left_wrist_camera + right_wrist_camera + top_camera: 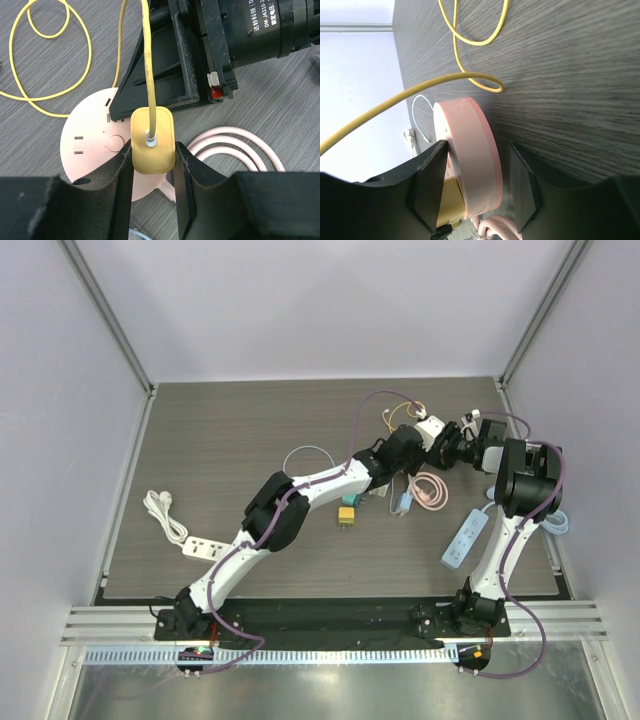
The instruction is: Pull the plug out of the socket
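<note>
A yellow plug (152, 150) sits in a round pink socket (85, 145), and its yellow cable (146, 60) runs upward. My left gripper (153, 146) is shut on the plug, one pad against each side. My right gripper (479, 145) straddles the socket (470, 150) edge-on. Its left finger (427, 185) rests on the socket's face and its right finger (522, 185) stands a small gap off the underside. From the left wrist camera that gripper's black finger (155, 75) lies across the socket's top. In the top view both grippers meet right of centre.
A coiled pink cable (430, 490) lies just below the socket. A white-blue power strip (465, 540) is near the right arm. A white power strip (200, 548) lies at the left. Small green and yellow adapters (347, 508) and a white cable loop (305, 455) lie mid-table.
</note>
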